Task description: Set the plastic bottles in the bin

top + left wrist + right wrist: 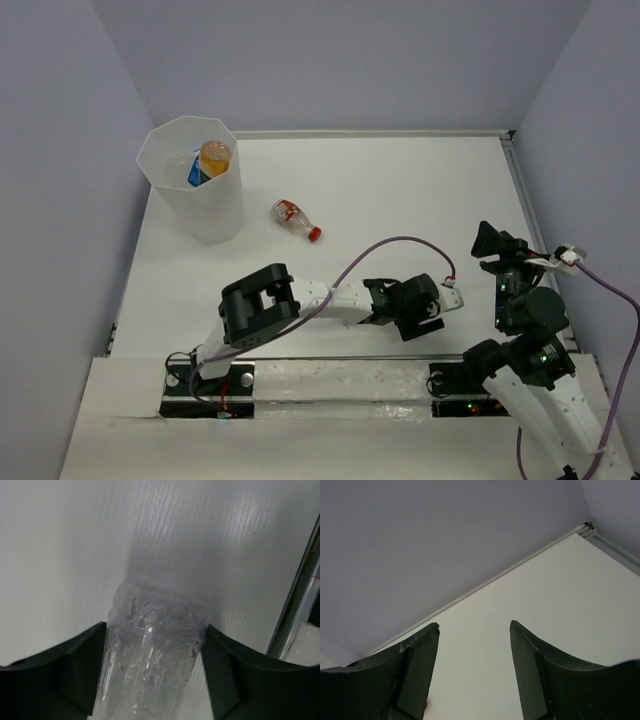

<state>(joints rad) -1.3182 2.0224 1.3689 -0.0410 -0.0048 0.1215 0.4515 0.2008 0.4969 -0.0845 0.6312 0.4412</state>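
Observation:
My left gripper [418, 310] is low over the table near the front, closing on a plain clear plastic bottle [150, 655], which fills the gap between the two fingers [80, 670] in the left wrist view. The gripper hides that bottle in the top view. A red-labelled bottle with a red cap [296, 219] lies on the table right of the bin [215, 215]. Inside the bin are an orange bottle [214, 157] and a blue-labelled one [195, 176]. My right gripper [490, 240] is open and empty, raised at the right side; the right wrist view shows its gap [474, 625] over bare table.
Grey walls close in the table at the back and sides. A metal rail [522, 190] runs along the right edge and another, along the front edge, shows in the left wrist view [295, 605]. A purple cable [385, 245] loops above the left arm.

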